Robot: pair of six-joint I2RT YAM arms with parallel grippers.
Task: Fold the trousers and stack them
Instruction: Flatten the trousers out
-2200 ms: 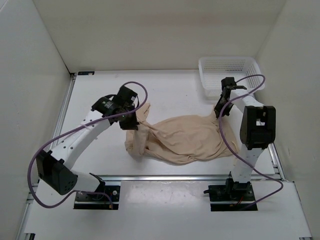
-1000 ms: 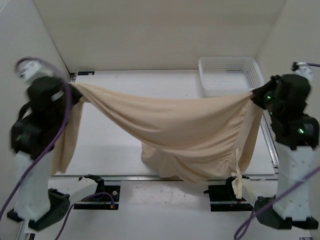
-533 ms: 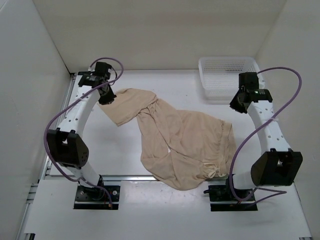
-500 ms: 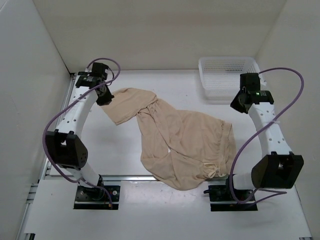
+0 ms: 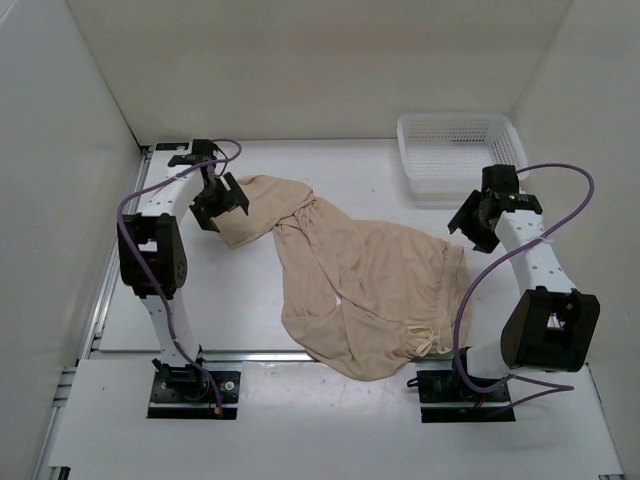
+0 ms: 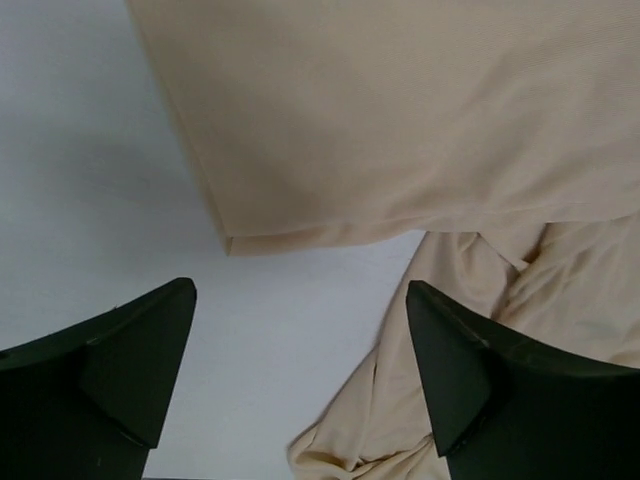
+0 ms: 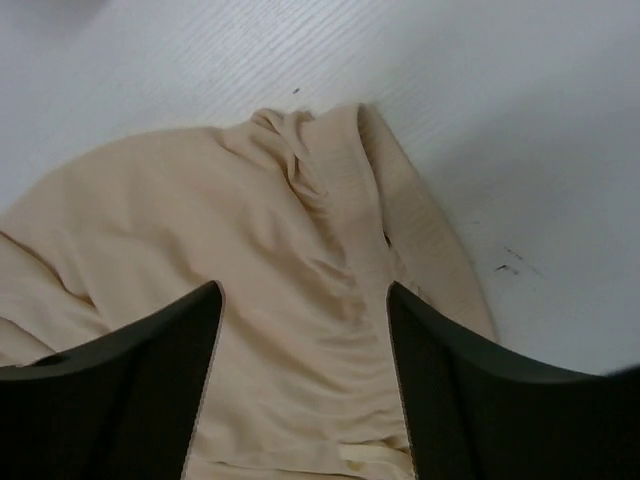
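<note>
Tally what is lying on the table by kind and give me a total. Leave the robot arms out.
Light beige-tan thin fabric trousers: 1
White plastic mesh basket: 1
Total: 2

Top camera looking down from high behind over the whole table (image 5: 230,290), wrist cameras pointing down close up, all sharing the trousers (image 5: 370,280).
</note>
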